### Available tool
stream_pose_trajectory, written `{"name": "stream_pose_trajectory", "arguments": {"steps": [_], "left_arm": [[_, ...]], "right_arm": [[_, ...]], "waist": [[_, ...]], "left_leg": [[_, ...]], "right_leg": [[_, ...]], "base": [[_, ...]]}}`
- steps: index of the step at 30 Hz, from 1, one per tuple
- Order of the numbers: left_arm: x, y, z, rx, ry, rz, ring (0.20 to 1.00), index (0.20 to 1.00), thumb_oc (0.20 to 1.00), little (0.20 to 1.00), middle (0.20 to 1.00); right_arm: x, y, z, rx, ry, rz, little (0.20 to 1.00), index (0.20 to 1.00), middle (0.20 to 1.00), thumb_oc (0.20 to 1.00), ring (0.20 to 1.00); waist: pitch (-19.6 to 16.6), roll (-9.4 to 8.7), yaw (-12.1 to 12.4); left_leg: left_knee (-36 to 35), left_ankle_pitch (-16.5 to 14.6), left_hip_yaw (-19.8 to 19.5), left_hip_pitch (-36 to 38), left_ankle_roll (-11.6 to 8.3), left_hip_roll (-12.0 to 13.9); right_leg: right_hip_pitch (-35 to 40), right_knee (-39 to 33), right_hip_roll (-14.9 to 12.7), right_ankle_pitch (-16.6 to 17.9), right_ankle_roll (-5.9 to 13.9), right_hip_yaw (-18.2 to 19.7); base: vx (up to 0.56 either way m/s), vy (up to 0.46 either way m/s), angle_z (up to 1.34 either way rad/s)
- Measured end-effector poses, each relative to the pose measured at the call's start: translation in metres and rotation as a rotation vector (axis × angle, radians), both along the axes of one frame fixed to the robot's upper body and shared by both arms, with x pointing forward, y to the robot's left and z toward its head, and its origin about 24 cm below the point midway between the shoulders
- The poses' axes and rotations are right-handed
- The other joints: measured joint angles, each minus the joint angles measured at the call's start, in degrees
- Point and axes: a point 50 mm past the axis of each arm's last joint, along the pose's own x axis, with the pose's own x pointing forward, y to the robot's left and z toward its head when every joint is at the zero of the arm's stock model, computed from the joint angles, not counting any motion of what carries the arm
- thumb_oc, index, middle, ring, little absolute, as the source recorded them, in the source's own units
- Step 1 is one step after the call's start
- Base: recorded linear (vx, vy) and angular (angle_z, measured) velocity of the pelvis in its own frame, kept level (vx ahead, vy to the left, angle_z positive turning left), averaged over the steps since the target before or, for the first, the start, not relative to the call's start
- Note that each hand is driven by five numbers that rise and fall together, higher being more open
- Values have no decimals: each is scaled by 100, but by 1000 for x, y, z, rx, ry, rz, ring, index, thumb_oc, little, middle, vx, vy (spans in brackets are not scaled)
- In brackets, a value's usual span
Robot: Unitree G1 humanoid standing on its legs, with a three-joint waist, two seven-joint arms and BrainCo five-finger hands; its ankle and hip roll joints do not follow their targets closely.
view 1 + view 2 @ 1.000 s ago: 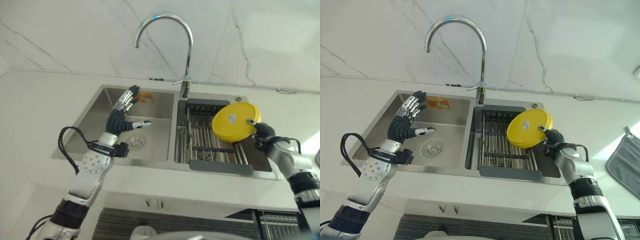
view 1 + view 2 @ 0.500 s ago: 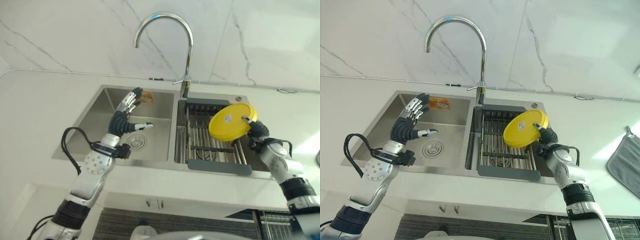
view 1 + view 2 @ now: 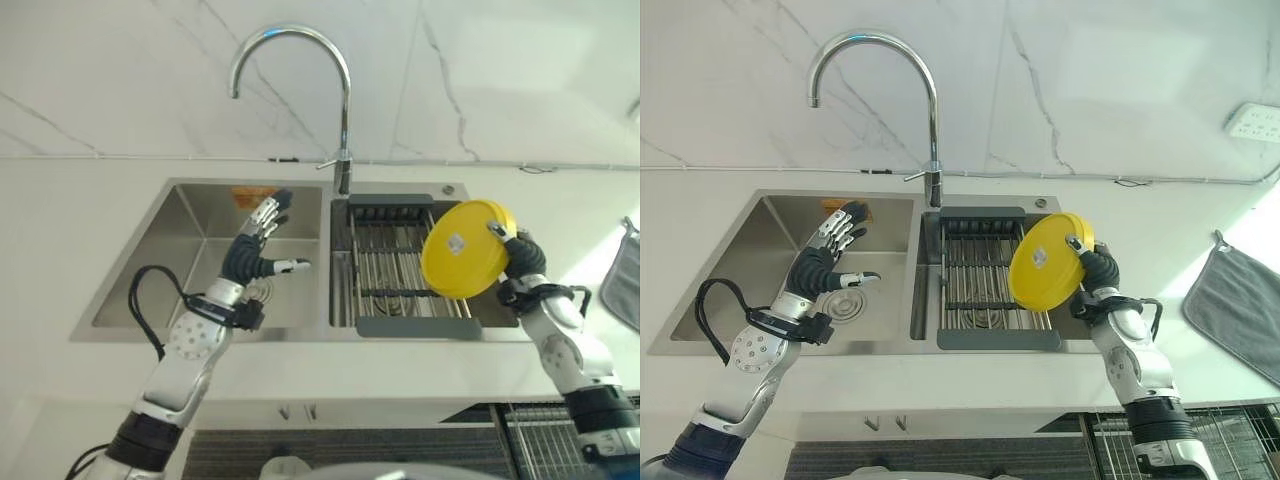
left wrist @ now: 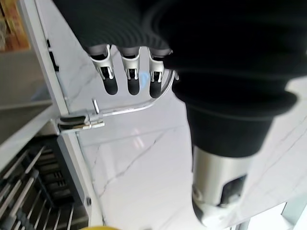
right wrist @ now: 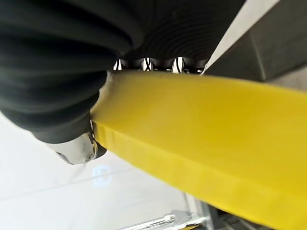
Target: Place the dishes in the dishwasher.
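Observation:
A round yellow plate (image 3: 463, 249) is held up on edge above the right sink basin, its flat underside toward the camera. My right hand (image 3: 525, 258) is shut on its right rim, thumb over the front, and the right wrist view has the yellow plate (image 5: 206, 143) pinched right under the fingers. My left hand (image 3: 255, 248) hovers open over the left basin (image 3: 200, 235), fingers spread and holding nothing; in the left wrist view its straight fingers (image 4: 128, 81) point toward the faucet.
A dark drying rack (image 3: 400, 275) with metal bars lies in the right basin. A curved chrome faucet (image 3: 340, 110) rises behind the sink. An orange label is stuck on the back wall of the left basin. A grey towel (image 3: 1235, 310) lies on the right counter. A wire dishwasher rack (image 3: 545, 435) shows lower right.
The camera has swung right, so the whole scene shifted left. My right hand has tipped the yellow plate more upright and nearer the counter's front. My left hand stays open.

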Motion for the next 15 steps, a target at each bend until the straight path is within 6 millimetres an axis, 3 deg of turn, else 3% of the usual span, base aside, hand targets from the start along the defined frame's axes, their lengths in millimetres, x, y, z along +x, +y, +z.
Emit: {"name": "stream_pose_trajectory", "arguments": {"steps": [5, 10, 12, 13, 14, 15], "left_arm": [[-10, 4, -9, 9, 30, 26, 1000, 1000, 1000, 1000, 1000], [-17, 0, -14, -37, 22, 21, 1000, 1000, 1000, 1000, 1000], [-17, -1, -11, -55, -10, 22, 1000, 1000, 1000, 1000, 1000], [-17, -2, -11, -61, -14, 21, 1000, 1000, 1000, 1000, 1000], [-17, -3, -10, -71, -24, 19, 1000, 1000, 1000, 1000, 1000], [-17, -3, -11, -74, -27, 20, 1000, 1000, 1000, 1000, 1000]], "right_arm": [[-3, 4, 18, 18, -82, 18, 200, 200, 200, 200, 200], [-6, 4, 30, 73, -135, 29, 200, 200, 200, 200, 200], [-6, 3, 26, 99, -122, 27, 200, 200, 200, 200, 200], [-6, 2, 26, 104, -120, 24, 200, 200, 200, 200, 200], [-6, 1, 25, 116, -121, 23, 200, 200, 200, 200, 200], [-6, 1, 26, 116, -132, 26, 200, 200, 200, 200, 200]], "waist": [[-7, 139, -7], [-7, 233, 18], [59, -24, 187], [74, -44, 184], [114, -115, 146], [113, -99, 174]], "left_leg": [[1, 11, 86, -31, -36, 96], [107, 107, 90, -200, -116, 134], [1190, 118, -31, -783, -103, -37], [1484, 117, -136, -939, -103, -66], [1890, -159, -378, -1109, -15, -178], [2132, -540, -738, -1128, 199, -514]], "right_leg": [[-72, 1, 91, 0, -61, 39], [-287, 24, 142, 21, -158, 79], [-455, 0, -155, 61, -296, 248], [-459, 1, -206, 80, -306, 255], [-470, 3, -320, 124, -293, 302], [-475, 32, -427, 202, -213, 420]], "base": [[-79, -146, -7], [-245, 29, -8], [-300, 205, -44], [-226, 278, -27], [-163, 335, -27], [-170, 391, -38]]}}
